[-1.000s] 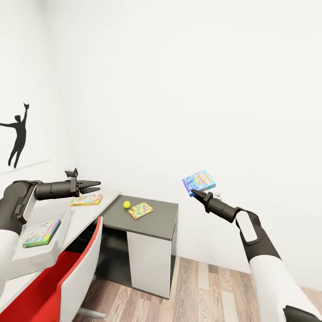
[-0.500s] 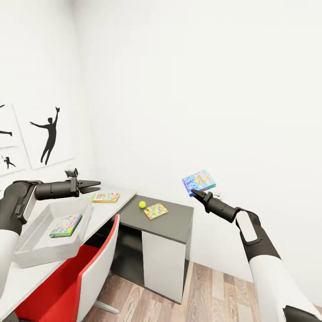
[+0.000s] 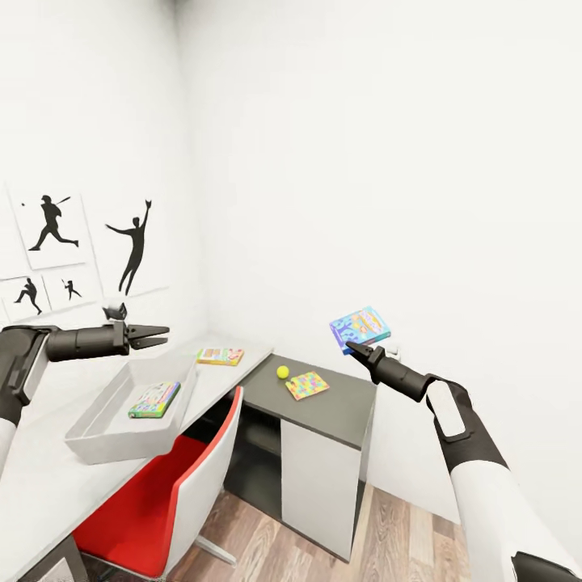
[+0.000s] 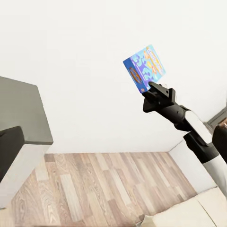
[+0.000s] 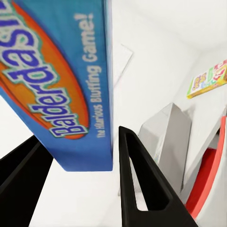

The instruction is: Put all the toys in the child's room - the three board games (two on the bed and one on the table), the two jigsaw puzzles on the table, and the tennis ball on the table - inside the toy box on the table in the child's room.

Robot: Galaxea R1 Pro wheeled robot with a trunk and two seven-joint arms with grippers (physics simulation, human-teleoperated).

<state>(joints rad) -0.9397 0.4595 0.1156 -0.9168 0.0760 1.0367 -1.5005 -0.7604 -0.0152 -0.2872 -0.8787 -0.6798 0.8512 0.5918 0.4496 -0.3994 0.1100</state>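
Board game label "Balderdash", wrist-side

3 board games (1 held), 1 puzzle, 1 ball

The blue board game carries an orange oval with "Balderdash" in purple-blue letters, its end cut off at the picture's edge. Beside the oval, along the box's edge, runs "The Hilarious Bluffing Game!". No other print can be read.
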